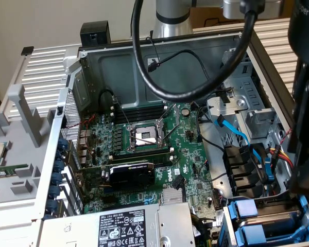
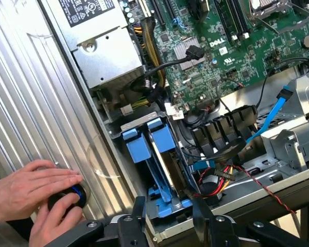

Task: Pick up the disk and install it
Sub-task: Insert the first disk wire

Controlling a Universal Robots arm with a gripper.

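1. Exterior view: open computer case (image 1: 159, 62) seen from above, with motherboard (image 1: 190, 170), processor socket (image 1: 144, 135) and graphics card (image 1: 129, 175) on its floor.
2. Same view: silver power-supply box (image 1: 118, 229) at the near edge, silver arm (image 1: 170, 15) above the far wall, thick black cable (image 1: 144, 67) looped down over the case.
3. Same view: the disk (image 1: 270, 219) seated in the drive bay at the near corner toward the exterior view's right, near the power-supply box. White label strip visible between bright blue frame parts.
4. Wrist view: gripper (image 2: 170, 216) over that drive bay, black fingers (image 2: 139, 211) spread wide, holding nothing, apart from the disk (image 2: 164, 170) beneath.
5. Wrist view: the disk roughly in line with the gap between the fingers, just beside a second blue tray (image 2: 131, 146) in the same bay.
6. Wrist view: red, yellow and black wire bundle (image 2: 216, 180) just beside the bay, blue data cable (image 2: 270, 116) slanting across beyond it.
7. Wrist view: a person's hand (image 2: 28, 188) resting on a black round object (image 2: 69, 196) on the ribbed metal panel (image 2: 36, 103) outside the case, near the gripper.
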